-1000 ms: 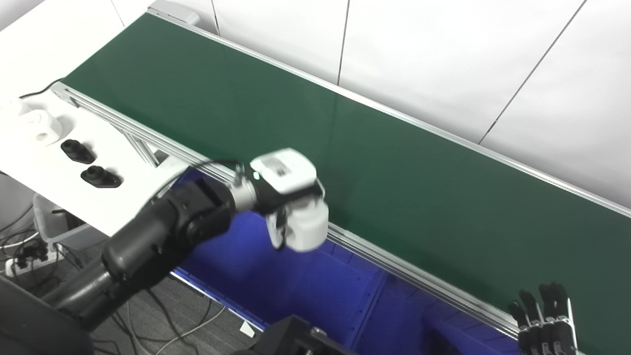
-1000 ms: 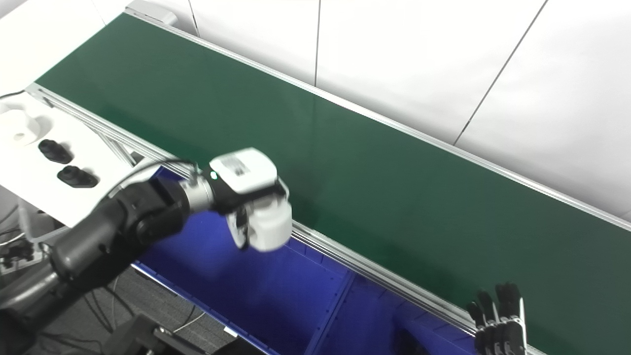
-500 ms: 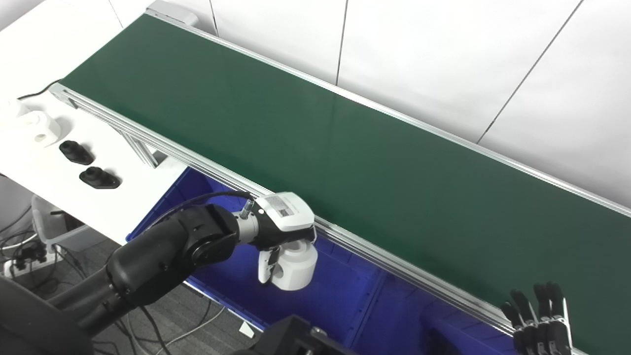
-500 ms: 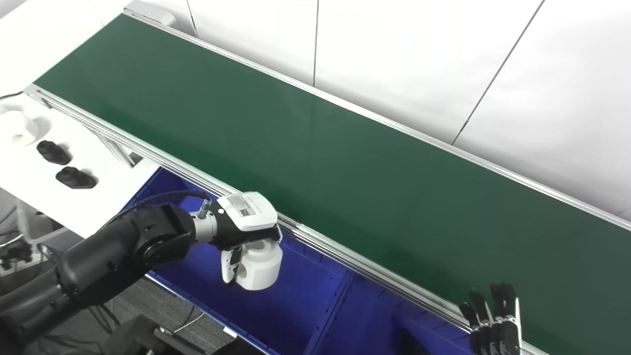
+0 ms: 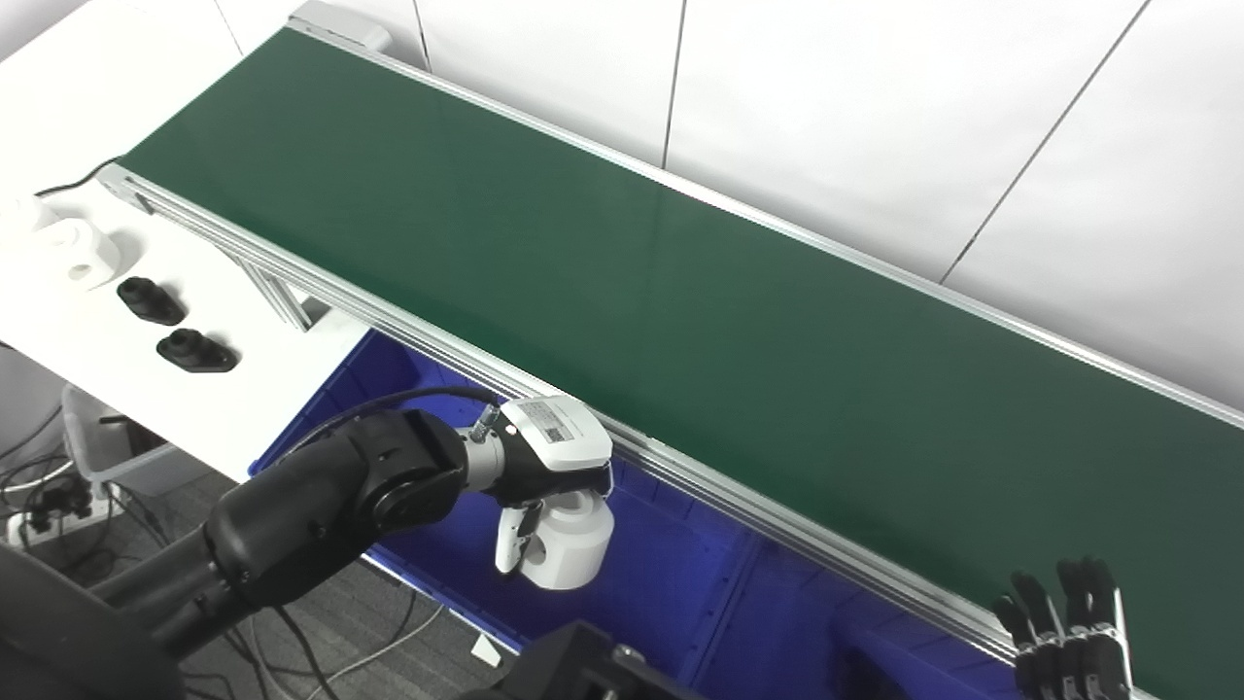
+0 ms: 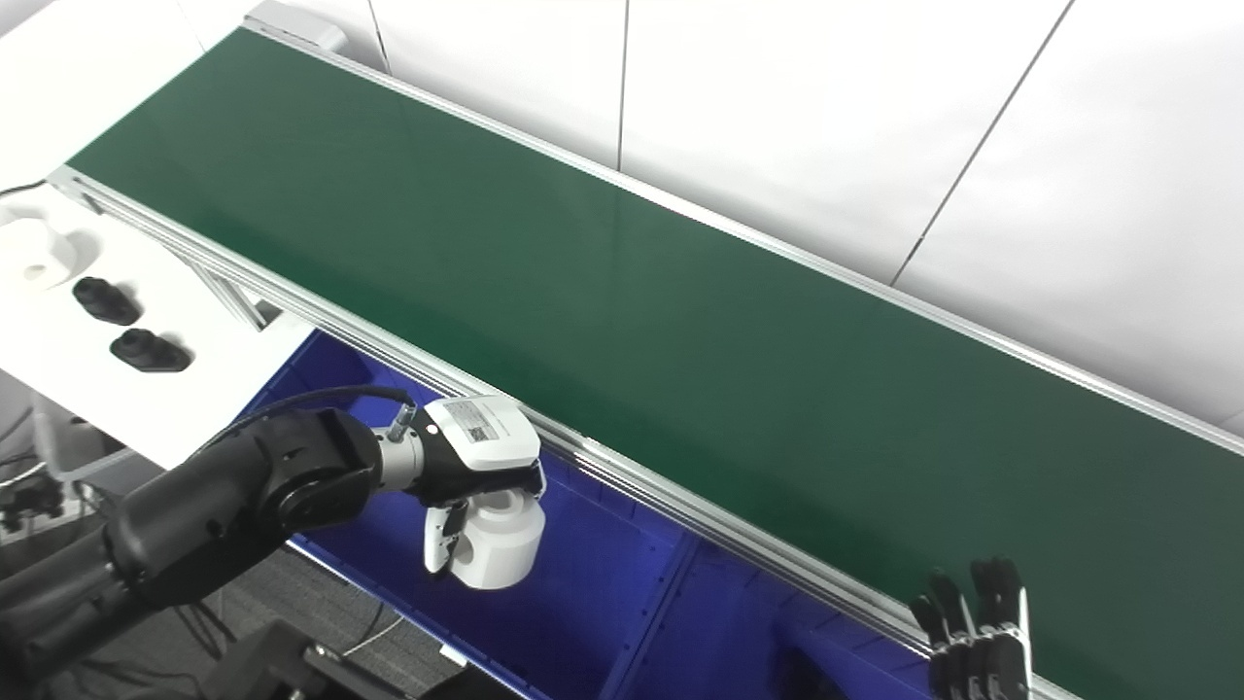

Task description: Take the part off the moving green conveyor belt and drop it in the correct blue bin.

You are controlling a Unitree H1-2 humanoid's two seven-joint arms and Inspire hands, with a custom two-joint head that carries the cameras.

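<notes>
My left hand hangs over the blue bin below the conveyor's near rail, shut on a white cylindrical part that sits just under its palm, inside the bin's left compartment area. The same hand and white part show in the right eye view. The green conveyor belt carries nothing in sight. My right hand rests at the bottom right by the rail, fingers pointing up and apart, holding nothing.
A white side table at the left holds two black parts and a white part. The bin has a divider to the right of the held part. Cables lie on the floor at lower left.
My left hand has carried the white part from the belt's near edge down over the rail into the blue bin, then a little lower and leftward. The right hand has barely moved.
</notes>
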